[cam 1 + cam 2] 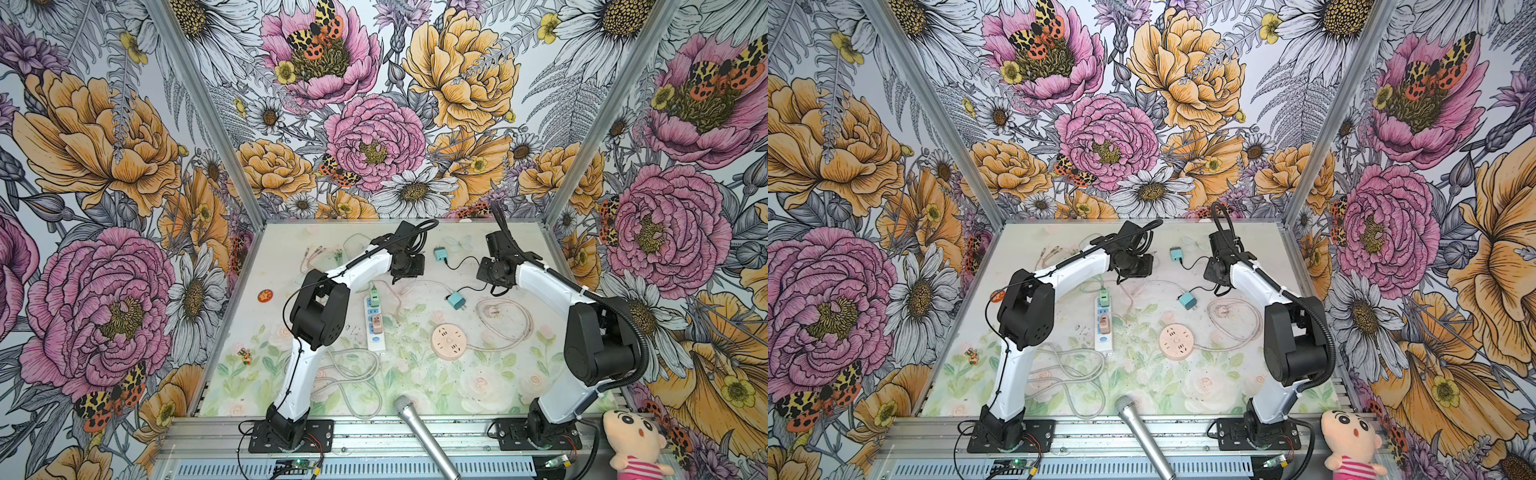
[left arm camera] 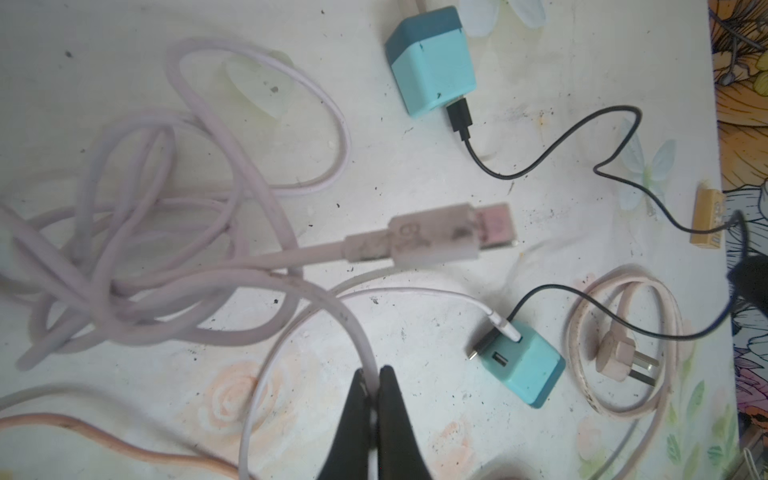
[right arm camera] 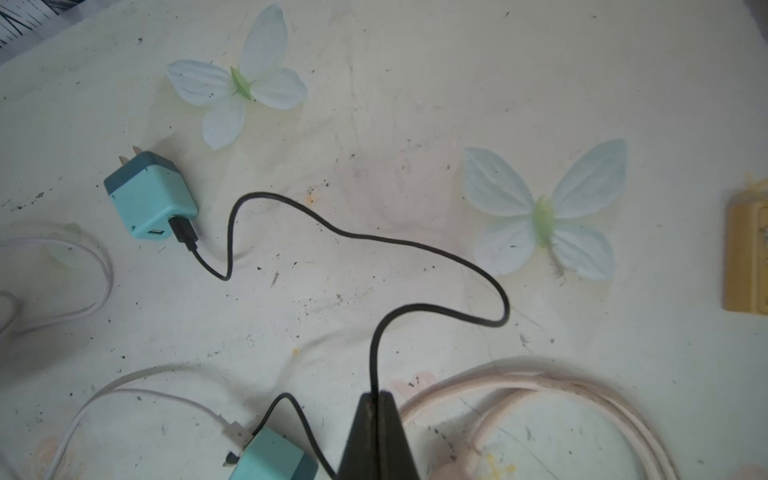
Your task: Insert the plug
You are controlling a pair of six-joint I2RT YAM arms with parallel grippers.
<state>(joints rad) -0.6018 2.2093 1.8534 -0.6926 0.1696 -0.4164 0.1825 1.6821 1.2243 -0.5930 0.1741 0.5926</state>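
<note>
A white power strip [image 1: 376, 347] lies mid-table. Just beyond it, the left gripper [image 2: 376, 380] pinches a pale lilac cable [image 2: 345, 318], its USB plug [image 2: 490, 226] loose. Farther right of the strip, the right gripper [image 3: 376, 397] pinches a black cable [image 3: 375, 353] leading to the farthest teal charger [image 3: 151, 199].

Both top views look steeply down from above the near edge, covering the whole worktop [image 1: 436, 374]. Wrist views hang close over its far part, sharing the far charger [image 2: 432, 62] and black cable [image 3: 365, 237].
</note>
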